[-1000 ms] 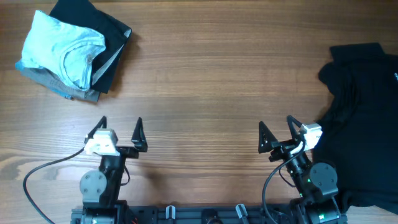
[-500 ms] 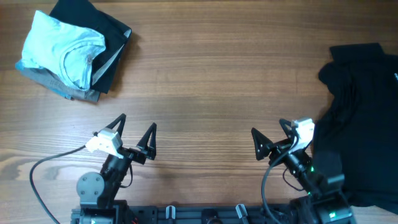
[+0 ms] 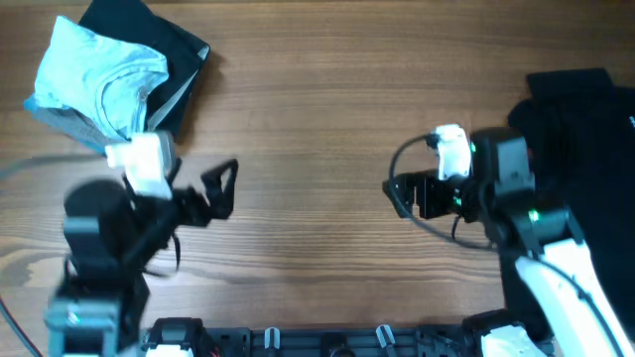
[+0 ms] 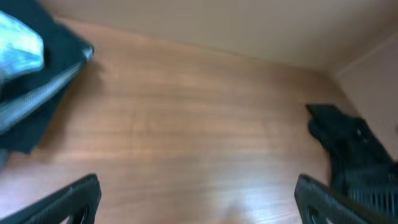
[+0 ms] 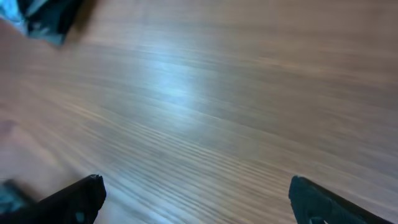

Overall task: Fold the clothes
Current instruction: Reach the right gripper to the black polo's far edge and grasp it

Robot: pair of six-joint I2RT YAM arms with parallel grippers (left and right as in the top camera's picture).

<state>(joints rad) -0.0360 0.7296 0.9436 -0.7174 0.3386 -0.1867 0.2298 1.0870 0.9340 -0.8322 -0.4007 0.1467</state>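
Nearest, the left tool (image 4: 198, 183) and right tool (image 5: 196, 183) are held spread wide, nothing gripped. Farther right, the black T-shirt (image 3: 585, 129) is seen crumpled at the side of the surface (image 3: 317, 109) (partly out of frame). If only a bunched layer is pinched, it could be dragged as a wad or pulled off that side.

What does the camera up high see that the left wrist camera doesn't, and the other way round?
Only the overhead view shows the right gripper, out over the wood near the black T-shirt. Only the left wrist view shows the pale wall beyond the table's far edge. Both show the black T-shirt, the light blue folded shirt, the wooden table and the left gripper, which is open.
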